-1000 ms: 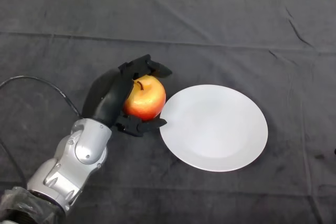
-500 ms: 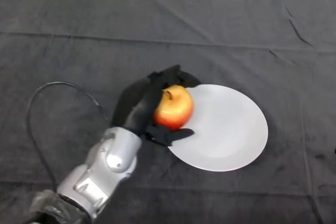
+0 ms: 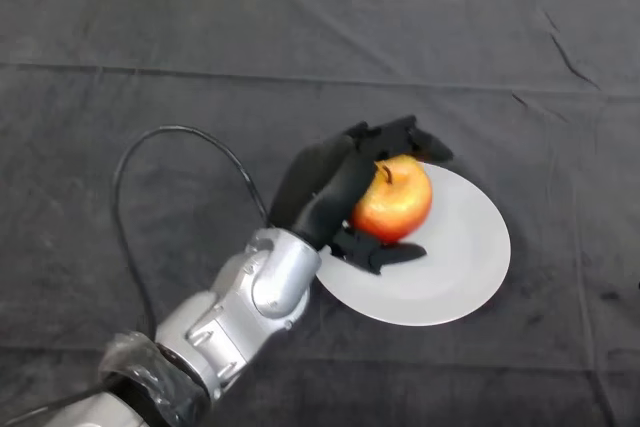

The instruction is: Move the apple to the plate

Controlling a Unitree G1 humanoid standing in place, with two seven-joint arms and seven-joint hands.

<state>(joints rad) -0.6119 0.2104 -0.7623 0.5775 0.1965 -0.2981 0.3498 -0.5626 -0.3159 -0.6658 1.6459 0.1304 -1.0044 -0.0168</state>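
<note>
1. The apple (image 3: 393, 197) sits upright in the grip, stem end up and tipped slightly toward the far side of the table. It is near-round, so it has no long axis to line up; only the stem-to-base line matters for setting it down.
2. The left hand (image 3: 335, 187) holds it from its left side: fingers curled over the top and far side, thumb tucked under the near side.
3. You will see the apple over the far half of the plate (image 3: 470, 267), reaching the far rim. Whether it touches the plate I cannot tell.
4. Judgement: your next move is mainly downward, then release; the plate centre lies a little toward the near side and to the right.
5. The dark cloth (image 3: 150, 67) covers the table all round.
</note>
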